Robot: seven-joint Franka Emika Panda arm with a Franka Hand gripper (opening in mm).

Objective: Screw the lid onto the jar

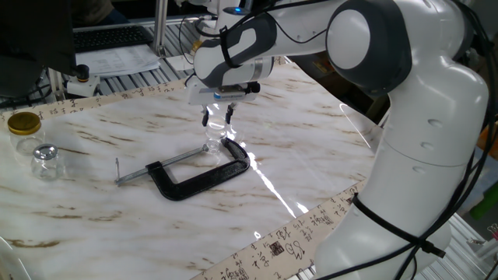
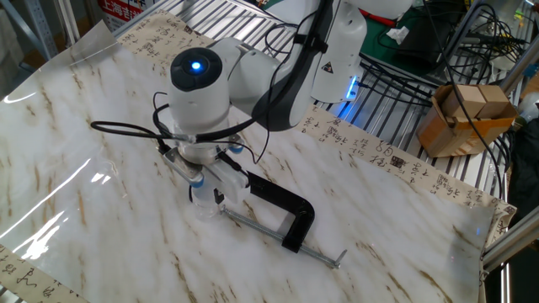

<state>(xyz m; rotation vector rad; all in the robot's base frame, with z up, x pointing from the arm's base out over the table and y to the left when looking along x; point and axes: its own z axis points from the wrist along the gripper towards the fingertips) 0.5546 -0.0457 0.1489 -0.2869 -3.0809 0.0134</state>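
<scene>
The tiny clear jar (image 1: 214, 143) stands upright on the marble table, touching the end of the black C-clamp (image 1: 204, 175). My gripper (image 1: 217, 121) points straight down just over it, one finger on each side. The fingers stand about a jar's width apart, and the glinting transparent lid (image 1: 217, 128) sits between their tips on the jar's mouth. In the other fixed view the jar (image 2: 203, 204) shows under the gripper (image 2: 208, 190), whose wrist leaves most of it in view. The lid is hard to make out there.
A gold-lidded jar (image 1: 25, 127) and a bulbous clear jar (image 1: 45, 161) stand at the table's far left. The clamp's screw rod (image 2: 282, 246) runs along the table beside the jar. A cardboard box (image 2: 465, 114) sits off the table among cables.
</scene>
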